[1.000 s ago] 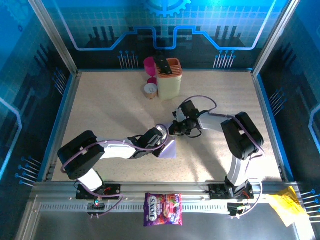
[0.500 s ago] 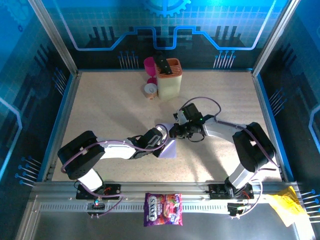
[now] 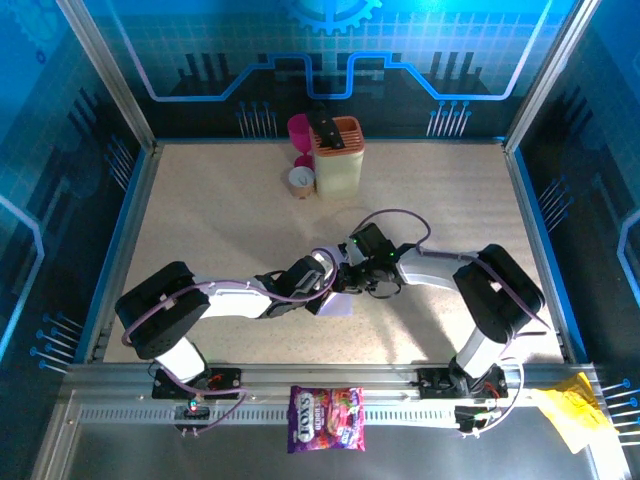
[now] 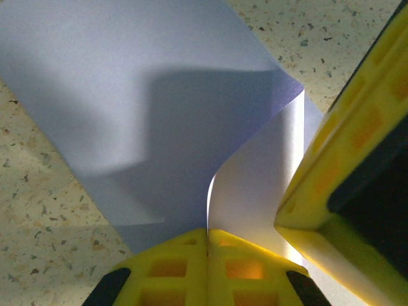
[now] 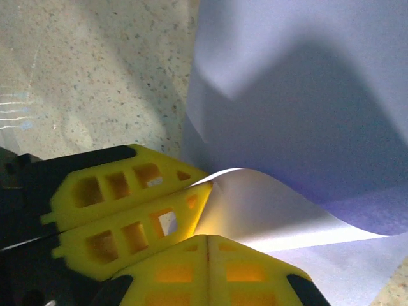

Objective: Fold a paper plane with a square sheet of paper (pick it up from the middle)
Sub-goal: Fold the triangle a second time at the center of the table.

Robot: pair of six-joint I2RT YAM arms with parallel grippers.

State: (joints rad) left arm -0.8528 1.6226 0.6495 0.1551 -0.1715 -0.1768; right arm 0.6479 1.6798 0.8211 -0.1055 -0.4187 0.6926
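Just in front of the left pincer (image 4: 207,234), clenched on its edge, the lilac sheet of paper (image 4: 127,95) curls up from the table (image 4: 38,210). The right pincer (image 5: 208,241), just beside the left one, is shut over the same sheet. I think the left should hold firmly and the right move slowly, so the crease comes straight.

A robot lab cell: aluminium frame (image 3: 300,373), blue circuit-print wall panels (image 3: 420,45) and a speckled table (image 3: 220,210).
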